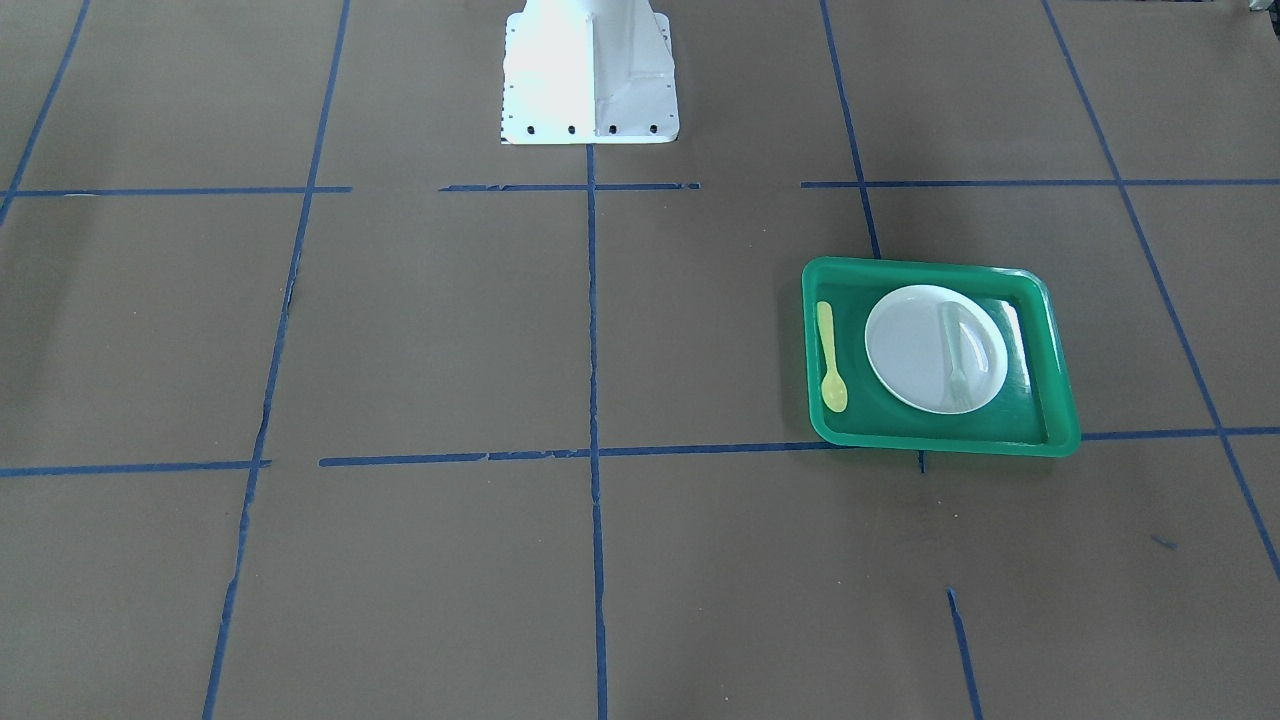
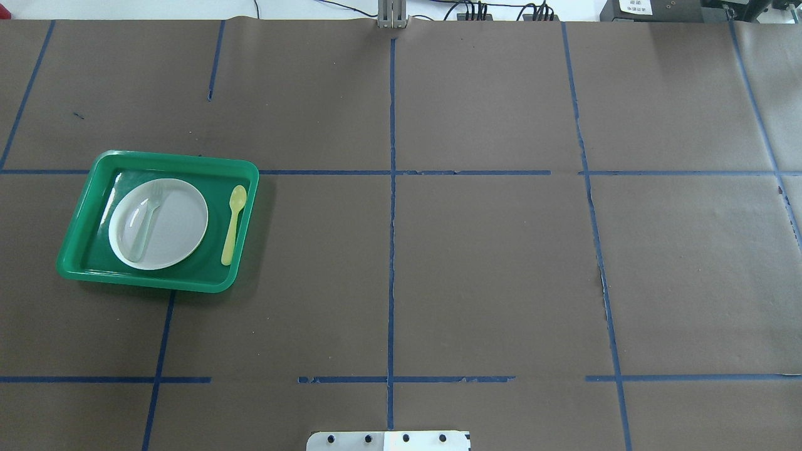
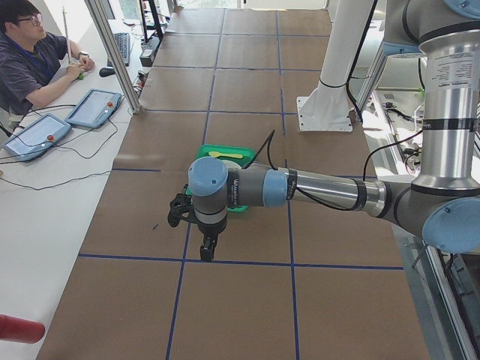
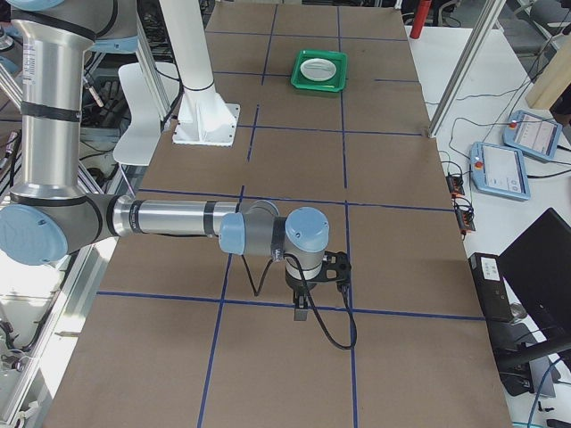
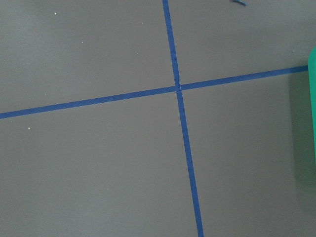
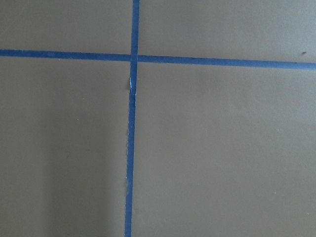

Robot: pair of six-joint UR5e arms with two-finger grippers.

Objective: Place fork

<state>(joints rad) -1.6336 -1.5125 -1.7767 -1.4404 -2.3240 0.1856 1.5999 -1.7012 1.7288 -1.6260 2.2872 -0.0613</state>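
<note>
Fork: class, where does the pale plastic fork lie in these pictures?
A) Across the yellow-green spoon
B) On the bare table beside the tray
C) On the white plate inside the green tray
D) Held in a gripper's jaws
C: in the overhead view the fork lies on the white plate, which sits in the green tray, apart from the yellow-green spoon beside the plate.

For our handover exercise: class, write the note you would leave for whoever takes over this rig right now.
Left gripper: over table beside the tray; open or shut, cannot tell.
Right gripper: far from the tray; cannot tell either.
Fork lies on the plate in the tray; spoon beside the plate.
Done, it seems: fork placed.
Left: check that spot is wanted.
</note>
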